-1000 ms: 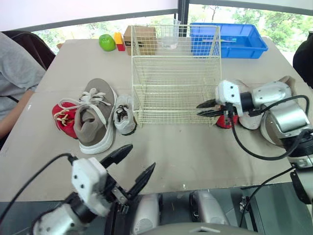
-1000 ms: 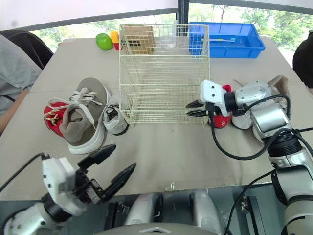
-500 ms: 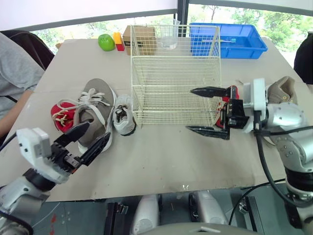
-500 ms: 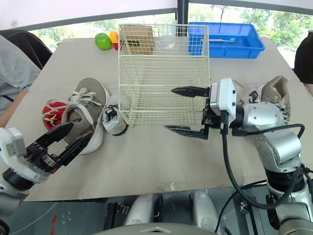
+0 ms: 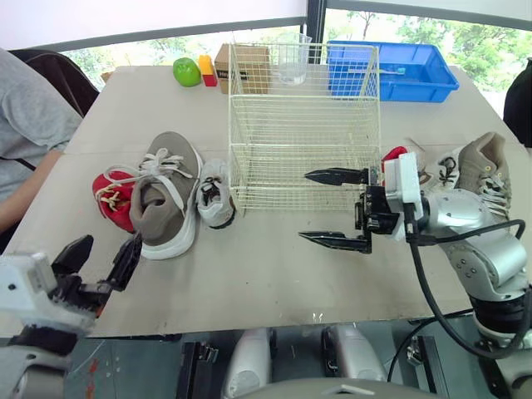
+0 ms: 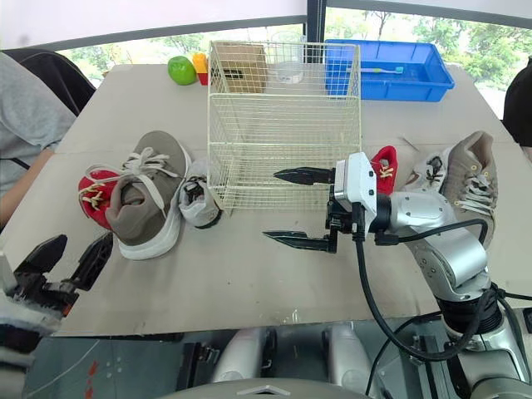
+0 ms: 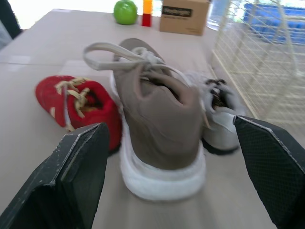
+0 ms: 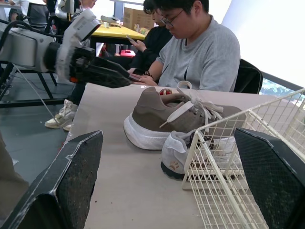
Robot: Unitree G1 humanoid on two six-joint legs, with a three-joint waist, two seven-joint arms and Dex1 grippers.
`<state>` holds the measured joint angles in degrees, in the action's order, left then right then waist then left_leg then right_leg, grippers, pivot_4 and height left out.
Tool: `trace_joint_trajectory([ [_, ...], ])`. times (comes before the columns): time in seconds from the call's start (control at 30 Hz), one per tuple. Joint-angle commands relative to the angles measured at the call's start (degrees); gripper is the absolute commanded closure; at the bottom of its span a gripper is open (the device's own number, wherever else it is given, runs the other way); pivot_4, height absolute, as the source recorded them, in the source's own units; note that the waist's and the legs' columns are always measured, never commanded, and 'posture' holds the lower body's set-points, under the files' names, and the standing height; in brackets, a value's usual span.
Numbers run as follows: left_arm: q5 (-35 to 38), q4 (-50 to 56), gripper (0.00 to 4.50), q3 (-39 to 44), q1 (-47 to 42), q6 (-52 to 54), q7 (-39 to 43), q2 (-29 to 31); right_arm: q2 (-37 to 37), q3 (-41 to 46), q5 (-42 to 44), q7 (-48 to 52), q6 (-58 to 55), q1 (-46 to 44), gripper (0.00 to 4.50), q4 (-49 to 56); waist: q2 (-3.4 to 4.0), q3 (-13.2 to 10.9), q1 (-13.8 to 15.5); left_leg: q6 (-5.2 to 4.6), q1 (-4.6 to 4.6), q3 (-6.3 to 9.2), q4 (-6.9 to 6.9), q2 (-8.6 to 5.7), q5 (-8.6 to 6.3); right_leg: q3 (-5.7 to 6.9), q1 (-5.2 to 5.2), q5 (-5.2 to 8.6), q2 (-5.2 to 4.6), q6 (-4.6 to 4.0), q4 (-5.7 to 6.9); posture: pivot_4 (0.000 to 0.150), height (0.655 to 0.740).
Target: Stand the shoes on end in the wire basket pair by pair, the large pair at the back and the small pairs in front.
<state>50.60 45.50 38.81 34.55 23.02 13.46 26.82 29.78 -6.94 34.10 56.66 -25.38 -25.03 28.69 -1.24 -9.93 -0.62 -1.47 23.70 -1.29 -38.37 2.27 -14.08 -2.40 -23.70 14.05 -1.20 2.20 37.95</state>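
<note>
The left gripper (image 5: 112,245), lower left, had kept its height, and the right gripper (image 5: 304,206), centre, had risen, both spread wide; the right might snag the cream wire basket (image 5: 303,145).

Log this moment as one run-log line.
wire basket: empty | left gripper: open, facing large taupe shoe | right gripper: open, in front of basket | held: nothing
</note>
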Motion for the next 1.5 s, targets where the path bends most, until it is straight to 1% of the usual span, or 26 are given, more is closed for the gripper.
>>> trace_joint_trajectory([
  [0.03, -3.46, -1.4, 0.0, -2.91, -3.73, 3.48, -3.79, 2.2, -0.14, 0.23, 0.39, 0.05, 1.38, 0.03, 0.28, 1.33, -0.02, 0.02, -0.11, 0.0, 0.0, 0.0, 0.0, 0.0, 0.0, -0.02, 0.01, 0.0, 0.01, 0.0, 0.0, 0.15, 0.74],
  [0.17, -7.28, -4.9, 0.0, -5.69, -8.65, 6.58, -6.08, 3.95, 0.1, 0.32, -0.08, -0.14, 1.93, 0.59, 0.28, 1.38, -0.03, 0.02, -0.2, 0.0, -0.01, 0.01, 0.02, -0.01, 0.0, -0.01, 0.0, -0.02, 0.07, 0.03, 0.0, 0.15, 0.74],
  [0.27, -10.59, -6.99, 0.0, -7.19, -11.62, 7.17, -8.14, 3.13, 0.39, 0.53, -0.12, -0.13, 2.24, 1.23, 0.28, 1.71, -0.04, 0.03, -0.17, 0.0, 0.0, 0.05, 0.03, 0.02, 0.0, 0.03, 0.0, -0.02, 0.09, 0.03, 0.0, 0.15, 0.74],
  [0.33, -13.47, -7.73, 0.0, -9.52, -12.28, 6.95, -8.0, 2.79, 0.6, 0.61, -0.33, -0.29, 2.4, 1.72, 0.28, 1.93, -0.04, 0.03, -0.16, 0.0, -0.01, 0.03, 0.03, 0.04, 0.0, 0.01, 0.0, -0.02, 0.06, 0.02, 0.01, 0.15, 0.74],
  [0.43, -15.55, -9.13, 0.0, -11.87, -13.62, 5.82, -7.47, 1.0, 0.59, 0.59, -0.31, -0.69, 2.31, 1.97, 0.28, 2.23, -0.04, 0.04, -0.13, 0.0, -0.02, 0.02, 0.03, 0.02, 0.0, -0.01, 0.01, -0.02, 0.05, 0.01, 0.02, 0.15, 0.74],
  [0.53, -18.52, -10.81, 0.66, -13.63, -14.72, 5.67, -7.59, 0.16, 0.93, 0.54, -0.39, -0.78, 2.18, 2.32, 0.21, 2.54, -0.03, 0.04, -0.13, 0.0, -0.04, 0.02, 0.03, 0.03, 0.0, -0.01, 0.02, -0.02, 0.04, 0.01, 0.02, 0.15, 0.74],
  [0.57, -19.71, -10.77, 1.07, -14.45, -14.7, 5.6, -7.7, 0.07, 1.14, 0.64, -0.26, -0.79, 1.95, 2.43, 0.21, 2.72, -0.02, 0.05, -0.13, 0.0, -0.04, 0.02, 0.03, 0.03, 0.0, -0.01, 0.02, -0.02, 0.04, 0.01, 0.03, 0.15, 0.74],
  [0.63, -20.77, -10.29, 1.41, -14.98, -14.68, 5.33, -7.89, -0.51, 1.42, 0.8, -0.03, -0.8, 1.61, 2.48, 0.21, 2.78, 0.01, 0.07, -0.07, 0.0, -0.05, 0.03, 0.03, 0.03, 0.0, 0.0, 0.02, -0.02, 0.04, 0.01, 0.04, 0.15, 0.74],
  [0.67, -21.16, -9.93, 1.67, -15.02, -14.74, 5.24, -7.97, -0.81, 1.54, 0.81, -0.03, -0.79, 1.58, 2.5, 0.21, 2.75, 0.0, 0.07, -0.05, 0.0, -0.05, 0.02, 0.03, 0.03, 0.0, -0.01, 0.03, -0.02, 0.01, 0.01, 0.04, 0.15, 0.74],
  [0.73, -21.64, -8.99, 2.36, -14.41, -15.12, 4.81, -8.24, -1.7, 1.72, 0.73, 0.0, -0.72, 1.58, 2.46, 0.21, 2.6, 0.0, 0.07, -0.05, 0.0, -0.05, 0.01, 0.03, 0.02, 0.0, -0.01, 0.04, -0.02, -0.04, 0.01, 0.03, 0.15, 0.74],
  [0.8, -20.91, -6.83, 2.95, -12.91, -15.66, 3.32, -8.39, -3.02, 1.75, 0.64, 0.12, -0.7, 1.42, 2.23, 0.21, 2.27, 0.0, 0.07, -0.08, 0.0, -0.05, 0.01, 0.03, 0.02, 0.0, -0.01, 0.04, -0.02, -0.05, 0.01, 0.03, 0.15, 0.74],
  [0.87, -20.09, -4.13, 3.38, -10.99, -15.89, 1.15, -7.93, -4.02, 1.59, 0.52, 0.25, -0.73, 1.25, 1.72, 0.21, 2.02, -0.02, 0.06, -0.09, 0.0, -0.04, 0.02, 0.03, 0.02, 0.0, 0.0, 0.03, -0.02, -0.05, 0.01, 0.02, 0.15, 0.74],
  [0.93, -19.38, -1.93, 3.67, -9.05, -16.31, -0.06, -7.8, -4.57, 1.25, 0.56, 0.59, -0.88, 0.99, 1.1, 0.21, 1.68, -0.08, 0.02, -0.11, 0.0, 0.0, 0.03, 0.03, 0.02, 0.0, 0.02, 0.02, -0.05, -0.05, 0.05, 0.01, 0.15, 0.74],
  [1.1, -15.88, 1.28, 3.76, -3.55, -21.13, 1.38, -8.42, -1.89, 0.15, 0.64, 1.58, -1.08, 0.25, -0.69, 0.21, 0.31, -0.18, -0.01, -0.01, 0.0, 0.03, 0.1, 0.01, 0.02, 0.0, 0.08, 0.02, -0.06, -0.05, 0.07, 0.01, 0.15, 0.74],
  [1.27, -9.59, 0.11, 3.78, 0.2, -31.32, 5.32, -11.12, 3.59, -0.53, 3.25, 5.3, -3.0, -2.82, -2.3, 0.21, -0.61, -0.21, 0.01, 0.06, 0.0, 0.04, 0.11, 0.0, -0.01, 0.0, 0.09, 0.03, -0.12, -0.06, 0.18, 0.02, 0.15, 0.74],
  [1.4, -5.13, -1.24, 3.78, -1.75, -40.61, 7.94, -14.1, 5.84, 0.2, 5.75, 6.14, -8.01, -6.92, -4.78, 0.21, -1.22, -0.23, 0.0, 0.0, 0.01, 0.05, 0.1, 0.0, -0.04, 0.0, 0.08, 0.03, -0.16, -0.05, 0.25, 0.01, 0.15, 0.74],
  [1.5, -4.18, -5.18, 3.78, -7.62, -51.27, 9.18, -14.11, 6.99, 1.17, 9.07, 8.31, -12.16, -11.32, -10.62, 0.21, -3.1, -0.24, -0.03, 0.15, 0.01, 0.05, 0.12, -0.01, -0.06, 0.01, 0.08, 0.04, -0.17, -0.04, 0.26, 0.02, 0.15, 0.74],
])
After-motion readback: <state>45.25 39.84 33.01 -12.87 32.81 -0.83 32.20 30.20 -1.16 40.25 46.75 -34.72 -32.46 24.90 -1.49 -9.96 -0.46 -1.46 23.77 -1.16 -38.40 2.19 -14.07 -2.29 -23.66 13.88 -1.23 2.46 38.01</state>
